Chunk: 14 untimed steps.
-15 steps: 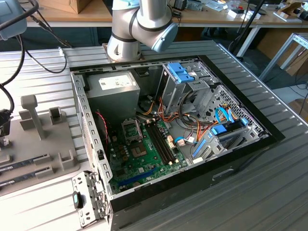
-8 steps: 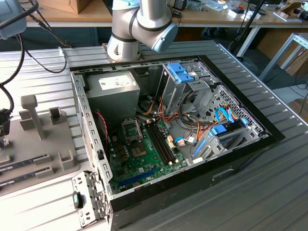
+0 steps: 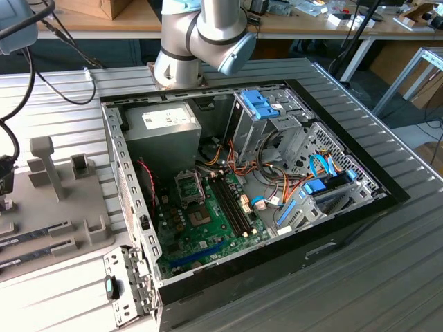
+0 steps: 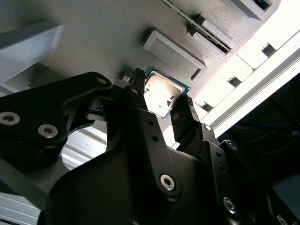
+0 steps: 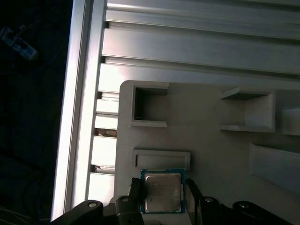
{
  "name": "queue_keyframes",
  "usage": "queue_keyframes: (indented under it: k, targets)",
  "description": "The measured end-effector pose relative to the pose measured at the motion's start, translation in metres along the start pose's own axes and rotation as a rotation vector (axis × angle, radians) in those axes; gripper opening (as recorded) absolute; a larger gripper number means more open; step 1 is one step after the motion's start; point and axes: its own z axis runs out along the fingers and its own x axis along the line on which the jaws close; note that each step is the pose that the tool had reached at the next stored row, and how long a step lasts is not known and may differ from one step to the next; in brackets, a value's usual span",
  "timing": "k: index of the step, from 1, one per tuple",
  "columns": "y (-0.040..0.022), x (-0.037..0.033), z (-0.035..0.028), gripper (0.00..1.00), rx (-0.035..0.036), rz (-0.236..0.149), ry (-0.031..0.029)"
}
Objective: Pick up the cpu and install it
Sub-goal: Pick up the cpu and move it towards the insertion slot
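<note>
The task is at its first part. In both wrist views the gripper (image 5: 163, 197) (image 4: 161, 91) stands around the cpu (image 5: 162, 192) (image 4: 164, 93). One black finger (image 5: 135, 190) lies at one green edge of the chip and the other finger at the opposite edge. The jaws are narrowed to the width of the chip and seem to touch it on both sides, so I judge that they clasp it. I cannot tell whether the chip is already raised or rests on the grey fixture plate (image 5: 211, 154) (image 4: 93, 42) below it. A low rectangular frame (image 5: 161, 158) of that plate is just beside the chip.

The installing is not yet done. In the exterior view the fixture plate (image 3: 41, 228) lies at the exterior view's left, on the ribbed aluminium table (image 3: 387, 277). It is close beside the open computer case (image 3: 118, 159) in the middle of the frame. Inside the case, the processor socket (image 3: 190, 185) on the green motherboard (image 3: 208, 214) looks empty.

The chip lies flat, with its silvery metal top plate facing the wrist cameras. It is nearly square, so it has no clear long axis. In the first wrist view its edges run parallel to the edges of the fixture plate and to the grooves of the table (image 5: 187, 47). The fingers take it across one pair of sides, and the other two sides are free.
</note>
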Motion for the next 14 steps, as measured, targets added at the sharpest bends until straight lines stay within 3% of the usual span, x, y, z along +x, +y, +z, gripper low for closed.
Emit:
queue_keyframes:
  k: [14]
  targets:
    - [0.0001,-0.0001,-0.0040,0.47,0.0000,0.000,0.0000]
